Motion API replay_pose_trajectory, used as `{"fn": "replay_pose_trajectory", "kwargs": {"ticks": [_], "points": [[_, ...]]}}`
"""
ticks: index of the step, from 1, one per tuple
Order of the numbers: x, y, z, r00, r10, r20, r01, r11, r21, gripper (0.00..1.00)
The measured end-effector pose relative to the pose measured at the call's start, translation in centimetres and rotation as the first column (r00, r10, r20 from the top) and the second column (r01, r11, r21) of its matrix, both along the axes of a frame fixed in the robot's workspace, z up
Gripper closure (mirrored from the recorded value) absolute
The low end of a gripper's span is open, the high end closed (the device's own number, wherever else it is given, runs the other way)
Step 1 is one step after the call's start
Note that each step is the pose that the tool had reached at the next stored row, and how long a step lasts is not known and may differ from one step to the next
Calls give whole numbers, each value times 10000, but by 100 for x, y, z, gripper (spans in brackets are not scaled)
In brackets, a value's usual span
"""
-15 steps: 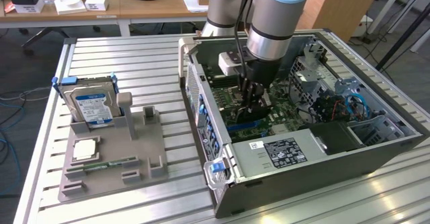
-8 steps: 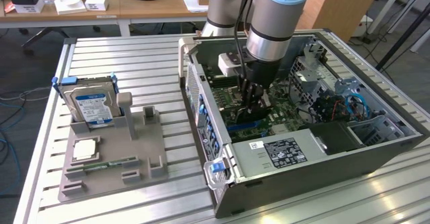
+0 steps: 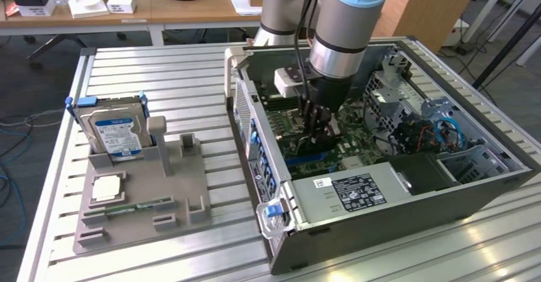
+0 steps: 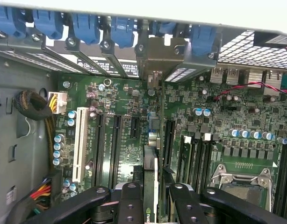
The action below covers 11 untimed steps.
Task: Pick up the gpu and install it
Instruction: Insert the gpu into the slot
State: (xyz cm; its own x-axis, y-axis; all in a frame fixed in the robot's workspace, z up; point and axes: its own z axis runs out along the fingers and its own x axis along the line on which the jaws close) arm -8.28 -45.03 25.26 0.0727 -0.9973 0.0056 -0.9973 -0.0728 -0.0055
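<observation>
My gripper [image 3: 318,127] reaches down into the open computer case [image 3: 253,79], just above the motherboard [image 3: 355,144]. It is shut on the gpu [image 4: 153,140], which the wrist view shows edge-on between the black fingers [image 4: 130,200]. The thin card stands upright over the black expansion slots [image 4: 116,140]. Its metal bracket end [image 4: 155,58] sits against the rear slot openings with the blue clips. In the exterior view the gpu [image 3: 315,147] is a dark shape under the fingers, low against the board. I cannot tell whether its edge sits in a slot.
A grey parts holder [image 3: 135,193] lies on the slatted table at the exterior view's left, with a silver hard drive [image 3: 116,133] standing in it and a green memory stick [image 3: 135,207] lying flat. Cable bundles [image 4: 33,105], the CPU socket [image 4: 239,179] and drive cages [image 3: 448,136] crowd the case.
</observation>
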Motion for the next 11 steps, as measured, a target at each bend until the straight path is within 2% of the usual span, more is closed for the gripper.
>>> {"fn": "replay_pose_trajectory", "kwargs": {"ticks": [11], "points": [[-1, 1, -17, 10000, 17, -1, -17, 10000, -1, 74]]}}
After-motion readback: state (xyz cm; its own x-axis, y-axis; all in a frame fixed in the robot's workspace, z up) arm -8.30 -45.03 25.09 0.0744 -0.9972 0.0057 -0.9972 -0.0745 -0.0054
